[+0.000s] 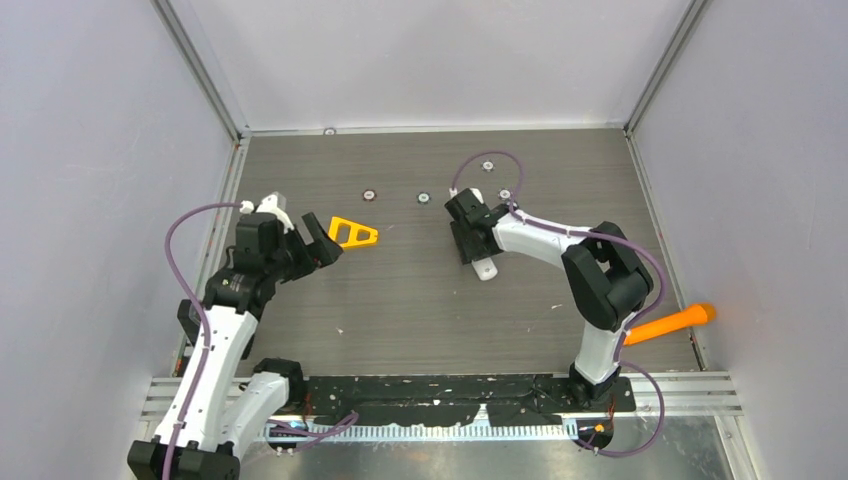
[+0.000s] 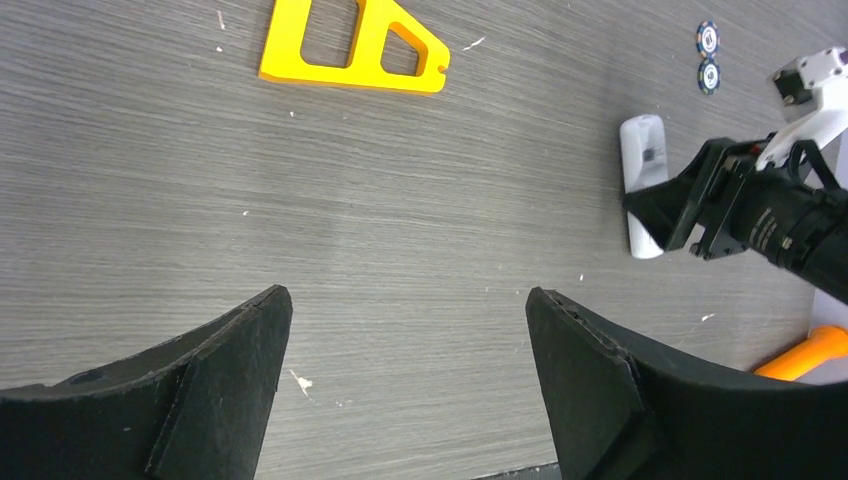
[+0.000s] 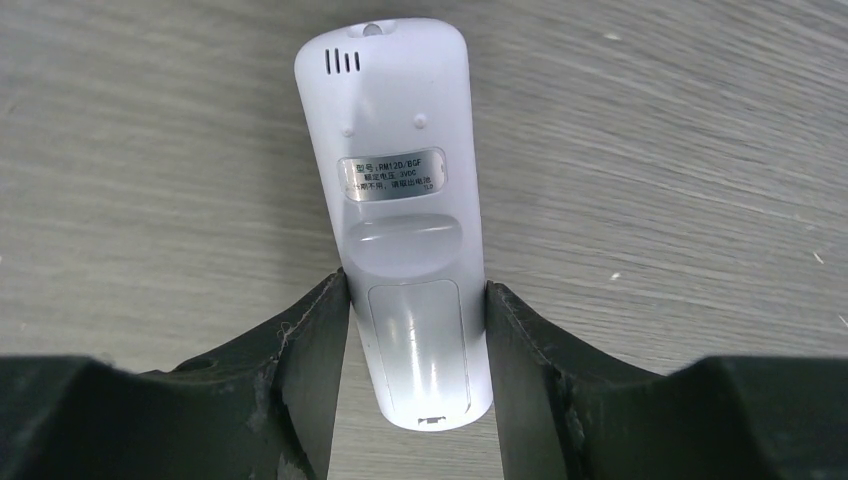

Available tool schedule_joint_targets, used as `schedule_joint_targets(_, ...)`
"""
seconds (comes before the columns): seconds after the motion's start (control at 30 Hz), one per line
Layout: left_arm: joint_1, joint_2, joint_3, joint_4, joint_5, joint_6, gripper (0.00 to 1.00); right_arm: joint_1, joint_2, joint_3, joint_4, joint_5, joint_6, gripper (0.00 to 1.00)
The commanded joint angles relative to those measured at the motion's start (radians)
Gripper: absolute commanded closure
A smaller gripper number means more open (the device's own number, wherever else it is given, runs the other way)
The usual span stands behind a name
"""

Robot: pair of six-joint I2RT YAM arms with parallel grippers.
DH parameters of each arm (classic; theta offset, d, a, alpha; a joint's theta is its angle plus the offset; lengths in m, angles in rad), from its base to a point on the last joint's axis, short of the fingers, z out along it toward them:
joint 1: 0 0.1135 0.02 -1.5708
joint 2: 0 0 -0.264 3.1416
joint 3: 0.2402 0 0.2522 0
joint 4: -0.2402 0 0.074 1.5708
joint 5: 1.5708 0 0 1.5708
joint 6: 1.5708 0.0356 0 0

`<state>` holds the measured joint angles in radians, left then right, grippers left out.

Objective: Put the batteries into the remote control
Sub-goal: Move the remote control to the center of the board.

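Remote control (image 3: 405, 200) lies back-up on the desk (image 1: 420, 320), near centre of the top view; light, stiff, glossy plastic, we judge it slippery; best pinched across its long edges. Right fingers (image 3: 305, 360) narrow, holding it, one against each edge of the lower half, flanking the cover panel (image 3: 420, 340); cover on. Left fingers (image 2: 230, 350) spread wide over the desk, holding nothing; yellow triangle (image 2: 350, 45) upper left of their view; we cannot find the batteries.

Remote control (image 3: 405, 200) lying back-up on grey table (image 3: 650, 150), right fingers (image 3: 305, 380) gripping its sides
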<state>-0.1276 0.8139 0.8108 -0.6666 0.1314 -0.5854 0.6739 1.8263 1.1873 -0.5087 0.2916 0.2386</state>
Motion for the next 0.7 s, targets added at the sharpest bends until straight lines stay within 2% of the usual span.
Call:
schedule_joint_targets(0.0, 0.006, 0.031, 0.088, -0.092, 0.023, 0.046, 0.10, -0.043, -0.046, 0.008, 0.019, 0.044, 0.102, 0.61)
schedule_joint_targets(0.13, 0.006, 0.032, 0.111, -0.130, 0.053, 0.091, 0.01, -0.070, -0.008, 0.028, 0.009, 0.008, 0.101, 0.57)
schedule_joint_targets(0.3, 0.006, 0.019, 0.165, -0.222, 0.050, 0.113, 0.00, -0.091, -0.004, 0.026, -0.005, -0.025, 0.092, 0.45)
schedule_joint_targets(0.43, 0.006, -0.020, 0.165, -0.225, 0.109, 0.116, 0.00, -0.102, -0.022, 0.018, -0.005, -0.047, 0.090, 0.33)
schedule_joint_targets(0.67, 0.006, -0.210, 0.097, -0.192, 0.087, 0.043, 0.00, -0.115, -0.092, 0.024, -0.019, -0.086, 0.087, 0.20)
